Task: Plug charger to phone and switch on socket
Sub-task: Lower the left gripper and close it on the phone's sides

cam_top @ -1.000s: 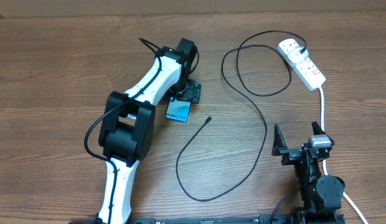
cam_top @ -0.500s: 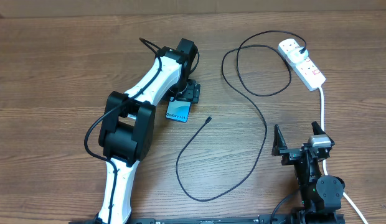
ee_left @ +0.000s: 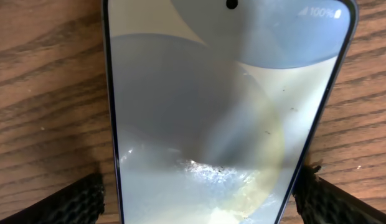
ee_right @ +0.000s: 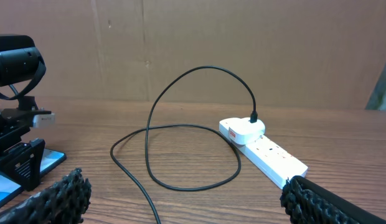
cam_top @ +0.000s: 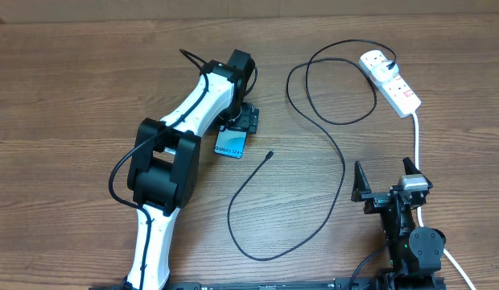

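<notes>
**A:** What is worrying you here?

**B:** The phone (cam_top: pixel 230 146) is lying flat on the table (cam_top: pixel 72 80). The left gripper (ee_left: pixel 202 177) is sitting over it, with its fingers (ee_left: pixel 81 202) hugging the two long edges. I am not managing to tell whether they are pinching it or only flanking it. If one pad is biting first, the phone is going to twist or skid.

**A:** And the charger?

**B:** The charger (cam_top: pixel 343 169) is sprawling in loose loops between the two grippers. Its tip (cam_top: pixel 269 154) is lying near the phone, off to its right and not touching it. The right gripper (cam_top: pixel 385 180) is waiting raised on its own side, jaws wide and holding nothing. With a tip that small, I'm expecting a miss or a crooked pick. A crooked tip is likely going to jam at the port, which is not showing in any view.

**A:** Anything at the socket?

**B:** The socket (cam_top: pixel 390 79) is resting at the far right, well apart from the phone. The plug (cam_top: pixel 392 63) is looking seated in it already. A hard tug on the cable is risking a dragged socket or a loosened plug.

**A:** How many of each are you counting?

**B:** I am counting one phone, one charger, one socket trailing one white cord (cam_top: pixel 417 137), and two grippers. The red switches (ee_right: pixel 231 132) are showing too small to count.
</notes>
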`<move>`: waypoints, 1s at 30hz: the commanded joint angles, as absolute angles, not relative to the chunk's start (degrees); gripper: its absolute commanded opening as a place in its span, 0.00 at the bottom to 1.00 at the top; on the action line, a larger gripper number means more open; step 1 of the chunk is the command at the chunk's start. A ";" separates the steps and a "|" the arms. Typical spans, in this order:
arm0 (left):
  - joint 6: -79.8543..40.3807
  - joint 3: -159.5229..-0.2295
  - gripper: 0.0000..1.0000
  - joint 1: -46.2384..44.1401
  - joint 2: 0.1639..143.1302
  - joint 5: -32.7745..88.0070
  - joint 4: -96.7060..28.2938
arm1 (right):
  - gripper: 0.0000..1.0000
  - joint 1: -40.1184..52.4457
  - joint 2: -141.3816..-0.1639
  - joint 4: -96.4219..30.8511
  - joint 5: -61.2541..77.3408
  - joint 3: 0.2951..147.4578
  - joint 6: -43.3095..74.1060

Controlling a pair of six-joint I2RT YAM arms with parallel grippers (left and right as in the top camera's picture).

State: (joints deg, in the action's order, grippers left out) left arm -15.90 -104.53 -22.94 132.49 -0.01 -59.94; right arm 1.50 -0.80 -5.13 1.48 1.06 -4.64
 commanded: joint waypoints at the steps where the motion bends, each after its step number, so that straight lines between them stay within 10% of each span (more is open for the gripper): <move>1: -14.74 -102.35 0.95 -22.39 133.86 1.52 -59.51 | 1.00 1.26 -0.16 -4.82 1.39 0.47 -4.34; 30: -12.86 -97.19 0.91 -21.04 133.86 1.50 -58.52 | 1.00 1.26 -0.16 -4.82 1.39 0.49 -4.34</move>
State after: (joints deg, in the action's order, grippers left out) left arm -13.32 -101.51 -21.65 130.91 -0.08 -58.17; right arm 1.50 -0.80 -5.15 1.48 1.06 -4.62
